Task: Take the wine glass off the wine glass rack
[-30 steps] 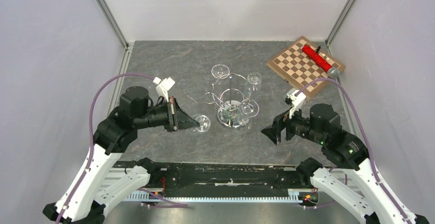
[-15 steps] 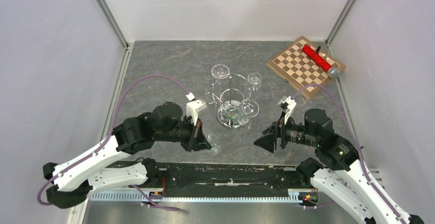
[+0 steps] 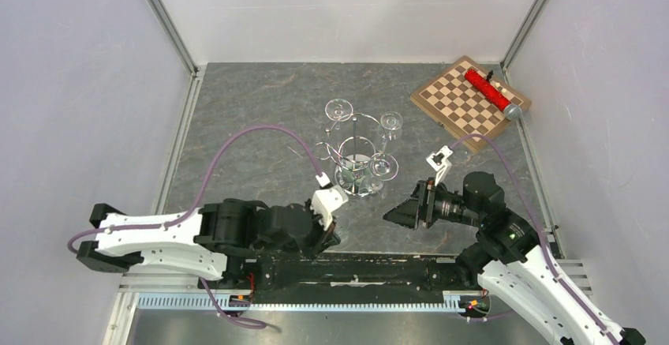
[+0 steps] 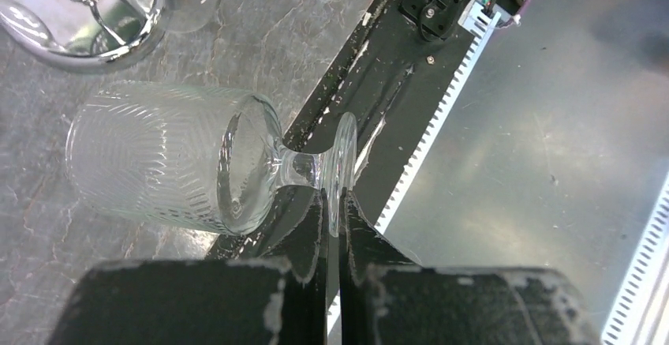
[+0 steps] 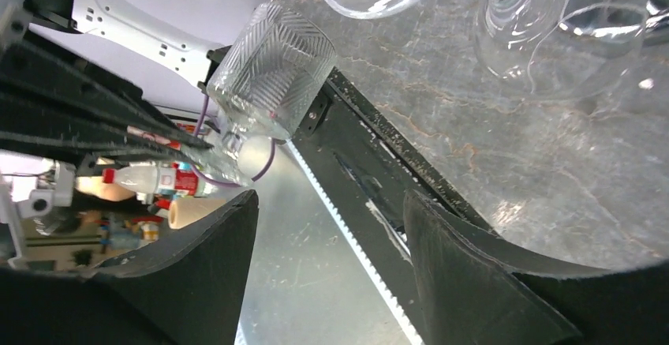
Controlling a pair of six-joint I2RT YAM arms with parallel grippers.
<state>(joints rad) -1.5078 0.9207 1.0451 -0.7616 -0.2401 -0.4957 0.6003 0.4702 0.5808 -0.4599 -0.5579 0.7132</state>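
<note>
Left claw [image 4: 333, 207] nearer (tight on glass [image 4: 158, 155])

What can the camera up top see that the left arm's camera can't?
Only the top camera shows the chessboard, the red tube lying on it, and the open right gripper. Only the left wrist camera shows, up close, the ribbed wine glass held sideways, its foot pinched in the left gripper. Both show the grey table and the wine glass rack, though the wrist camera catches just its mirrored base.
</note>
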